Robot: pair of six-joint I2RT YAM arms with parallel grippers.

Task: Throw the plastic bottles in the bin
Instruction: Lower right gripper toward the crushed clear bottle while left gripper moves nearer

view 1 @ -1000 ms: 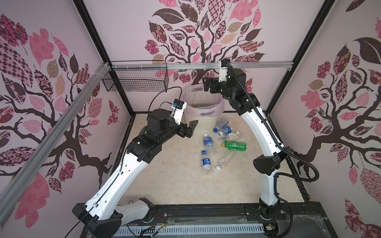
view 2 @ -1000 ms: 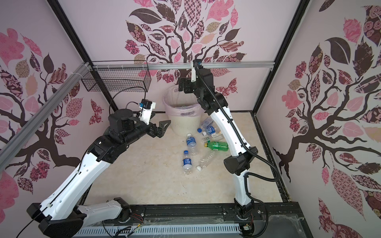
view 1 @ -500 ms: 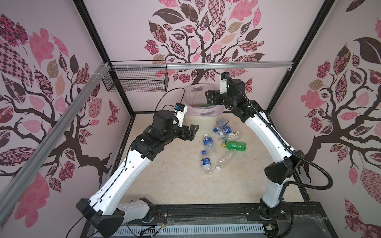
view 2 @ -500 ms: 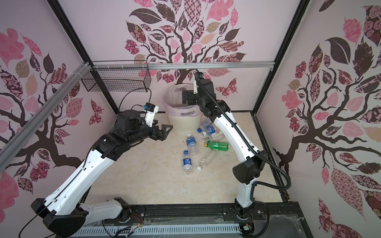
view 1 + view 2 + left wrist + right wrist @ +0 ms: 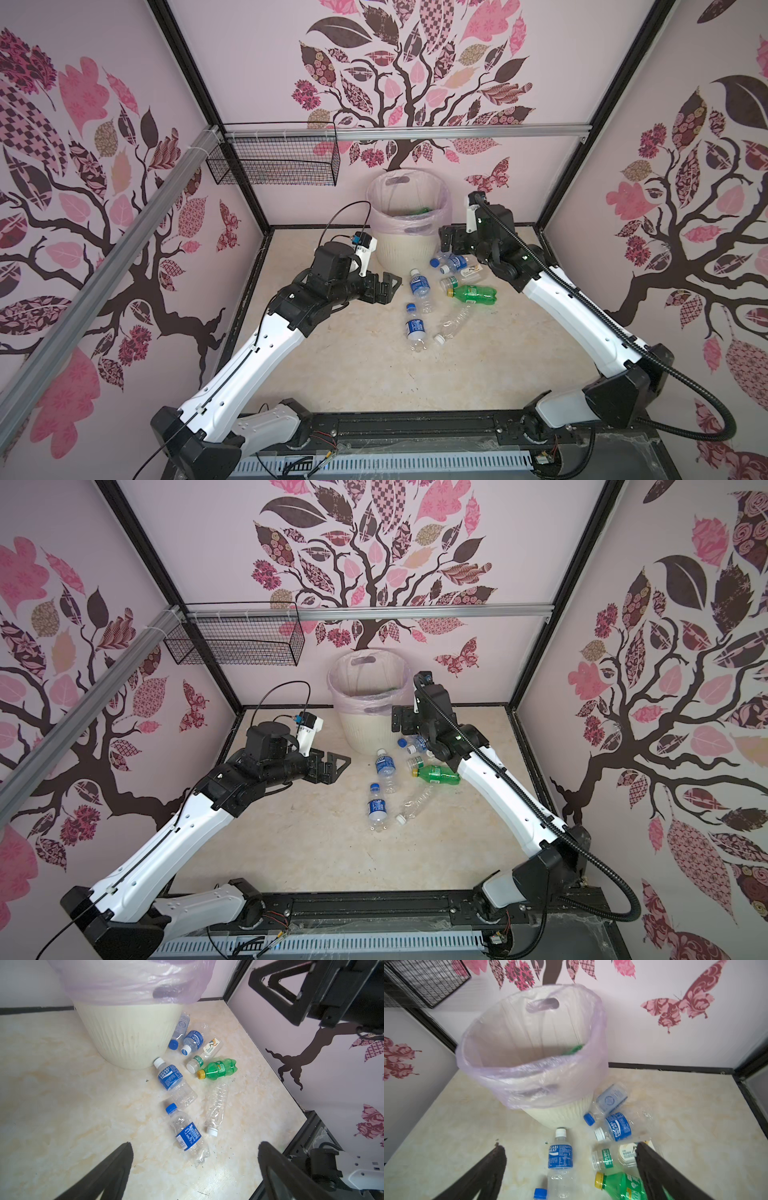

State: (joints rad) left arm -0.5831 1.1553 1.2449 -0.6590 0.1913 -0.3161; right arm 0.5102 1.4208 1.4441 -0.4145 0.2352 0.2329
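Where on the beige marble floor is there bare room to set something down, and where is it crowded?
Bare: the wide stretch between the plastic bottles and the black front rail; the floor left of the round cream ribbed bin in both top views. Crowded: right of the bin's foot, where bottles lie close together below the open right gripper.

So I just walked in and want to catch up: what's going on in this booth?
Two robot arms are clearing plastic bottles off the table into the cream bin at the back. Neither holds anything now: the left gripper hovers open left of the cluster, and the right gripper hangs open above its far end, beside the bin. Seven bottles lie on the table, and at least one green bottle is already inside.
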